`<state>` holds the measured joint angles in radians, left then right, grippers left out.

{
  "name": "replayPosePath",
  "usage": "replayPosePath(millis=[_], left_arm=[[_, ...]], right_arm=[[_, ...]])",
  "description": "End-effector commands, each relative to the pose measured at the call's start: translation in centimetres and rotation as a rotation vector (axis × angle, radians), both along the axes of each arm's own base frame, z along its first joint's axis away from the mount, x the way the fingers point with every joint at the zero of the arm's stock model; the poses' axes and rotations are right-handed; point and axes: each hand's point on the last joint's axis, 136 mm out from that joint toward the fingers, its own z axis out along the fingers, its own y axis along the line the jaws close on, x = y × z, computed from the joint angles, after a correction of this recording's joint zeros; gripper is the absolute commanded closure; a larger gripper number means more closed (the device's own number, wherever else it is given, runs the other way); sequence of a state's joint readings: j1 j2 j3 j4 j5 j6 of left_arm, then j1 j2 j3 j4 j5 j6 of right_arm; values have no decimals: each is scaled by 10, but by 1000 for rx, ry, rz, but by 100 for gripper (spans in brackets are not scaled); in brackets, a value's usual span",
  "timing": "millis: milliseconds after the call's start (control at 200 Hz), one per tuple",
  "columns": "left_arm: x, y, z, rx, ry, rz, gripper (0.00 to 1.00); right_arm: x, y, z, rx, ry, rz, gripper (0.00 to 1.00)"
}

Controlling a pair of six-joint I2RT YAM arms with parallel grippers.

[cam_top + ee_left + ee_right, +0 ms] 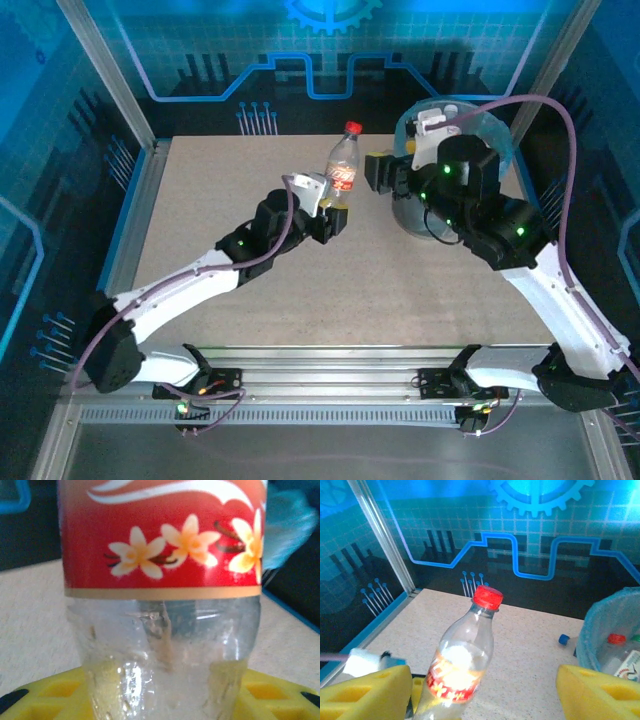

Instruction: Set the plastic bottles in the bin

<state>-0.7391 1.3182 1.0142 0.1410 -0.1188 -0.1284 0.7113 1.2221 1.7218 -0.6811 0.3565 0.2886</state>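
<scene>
My left gripper (335,213) is shut on the base of a clear plastic bottle (343,168) with a red cap and a red flowered label, holding it nearly upright above the table's far middle. In the left wrist view this bottle (162,580) sits between the yellow pads (55,692) of the left gripper (165,697). My right gripper (385,175) hangs open just right of the bottle. In the right wrist view its yellow fingers (365,692) stand wide either side of the bottle (462,665). The bin (492,135), lined with a light-blue bag, lies under the right arm.
The bin (600,625) holds bottles, one with a red cap (616,639). A blue-capped bottle (565,640) lies on the table beside the bin. Metal frame posts (110,70) and blue walls close in the table's sides and back.
</scene>
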Motion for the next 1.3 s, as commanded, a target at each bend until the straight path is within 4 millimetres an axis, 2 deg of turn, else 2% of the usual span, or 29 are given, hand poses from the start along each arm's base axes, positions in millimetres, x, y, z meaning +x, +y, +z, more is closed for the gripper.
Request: replayPosePath(millis=[0,125,220,420,530,705,765,840,950,1005,1186,1296], left_arm=[[-13,-4,31,-24,-154,-66,49],[-29,-11,52,-82,-215,-124,49],[-38,-18,59,-106,-253,-175,49],[-52,-28,72,-142,-303,-255,49],[-53,-28,77,-152,-310,-257,49],[-51,-27,81,-145,-310,-244,45],[-48,-26,84,-140,-310,-230,40],[-47,-25,90,-142,-313,-217,27],[-46,-21,101,-157,-327,-196,7],[-45,-17,107,-165,-337,-177,2],[-44,-2,116,-164,-361,-112,1],[-42,5,114,-148,-356,-80,1]], right_arm=[[-3,7,7,31,22,57,20],[4,13,-5,43,73,59,18],[8,21,-15,43,112,83,18],[11,53,-27,79,183,210,19],[14,59,-32,79,206,225,27],[16,64,-32,87,208,244,48],[18,59,-29,77,194,223,55],[22,48,-20,62,159,177,61],[29,24,7,32,74,79,65],[34,7,23,-2,20,0,68],[54,-45,66,-159,-139,-275,71],[78,-63,70,-271,-175,-418,72]])
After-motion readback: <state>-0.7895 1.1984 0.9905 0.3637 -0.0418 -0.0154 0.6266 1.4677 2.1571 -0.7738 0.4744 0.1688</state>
